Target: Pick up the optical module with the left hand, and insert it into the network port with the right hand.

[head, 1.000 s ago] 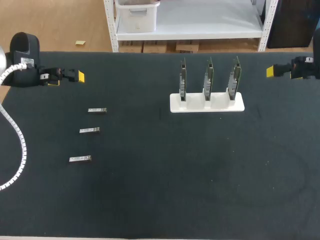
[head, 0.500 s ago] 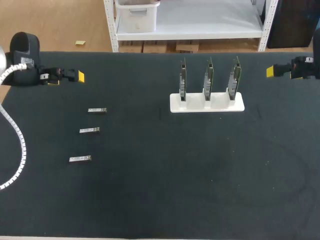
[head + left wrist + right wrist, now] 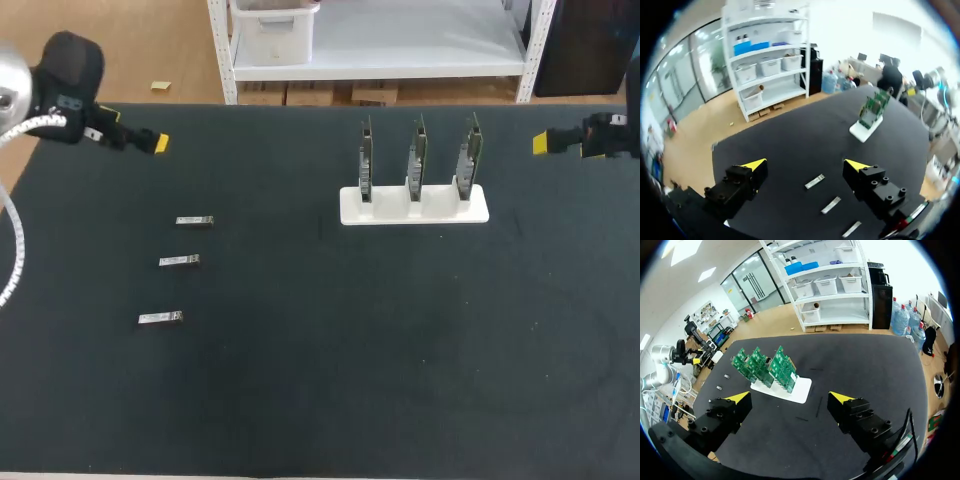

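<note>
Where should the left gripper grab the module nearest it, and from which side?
Probably from straight above, pinching the nearest module across its long sides at mid-length: it lies flat on the table, a thin bar clear of the next module.

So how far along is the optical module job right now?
Nothing looks done yet: all three optical modules lie untouched on the table. In hand, nothing: the left gripper is open near the far left corner, the right gripper open at the right edge. Left: grasp a module, hand it over, and insert it into a port on the boards in the white stand.
</note>
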`<state>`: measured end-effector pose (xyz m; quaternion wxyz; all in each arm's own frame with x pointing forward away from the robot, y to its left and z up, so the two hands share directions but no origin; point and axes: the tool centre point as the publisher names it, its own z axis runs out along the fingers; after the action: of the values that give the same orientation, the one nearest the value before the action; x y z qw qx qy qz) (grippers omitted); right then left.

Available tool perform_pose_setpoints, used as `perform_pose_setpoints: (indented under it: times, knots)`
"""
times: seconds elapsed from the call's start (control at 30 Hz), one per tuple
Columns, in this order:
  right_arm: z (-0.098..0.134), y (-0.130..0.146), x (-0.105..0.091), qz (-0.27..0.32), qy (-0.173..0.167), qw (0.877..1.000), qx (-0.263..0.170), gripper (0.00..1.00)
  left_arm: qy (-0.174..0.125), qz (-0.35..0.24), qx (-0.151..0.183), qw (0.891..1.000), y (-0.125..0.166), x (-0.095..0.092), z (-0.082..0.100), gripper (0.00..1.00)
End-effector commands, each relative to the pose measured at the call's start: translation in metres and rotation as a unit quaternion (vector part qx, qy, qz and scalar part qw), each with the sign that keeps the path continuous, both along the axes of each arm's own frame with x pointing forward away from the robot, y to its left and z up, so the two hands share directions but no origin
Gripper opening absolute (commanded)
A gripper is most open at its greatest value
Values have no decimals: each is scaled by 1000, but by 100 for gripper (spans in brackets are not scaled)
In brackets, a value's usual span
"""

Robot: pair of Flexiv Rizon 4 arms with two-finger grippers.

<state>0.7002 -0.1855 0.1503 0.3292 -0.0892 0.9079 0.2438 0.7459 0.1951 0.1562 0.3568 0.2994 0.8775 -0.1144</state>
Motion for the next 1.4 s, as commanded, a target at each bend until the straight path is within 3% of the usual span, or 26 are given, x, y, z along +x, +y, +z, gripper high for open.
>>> perform_pose_setpoints:
  times: [0.03,0.27,0.33,0.43,0.5,0.87,1.03,1.4]
  knots:
    - [0,1,-1,-2,0,1000,-1,100,-9,-153,171,973,-3,18,-11,100]
    - [0,1,-1,-2,0,1000,-1,100,12,-250,265,931,-5,20,-47,100]
    - [0,1,-1,-2,0,1000,-1,100,23,-276,269,923,-6,20,-55,100]
    - [0,1,-1,-2,0,1000,-1,100,27,-314,308,898,-7,19,-71,100]
    - [0,1,-1,-2,0,1000,-1,100,32,-340,320,884,-7,18,-78,100]
    - [0,1,-1,-2,0,1000,-1,100,70,-409,361,835,-7,16,-110,100]
    - [0,1,-1,-2,0,1000,-1,100,90,-421,362,827,-10,12,-124,100]
    - [0,1,-1,-2,0,1000,-1,100,149,-400,338,839,-15,11,-146,100]
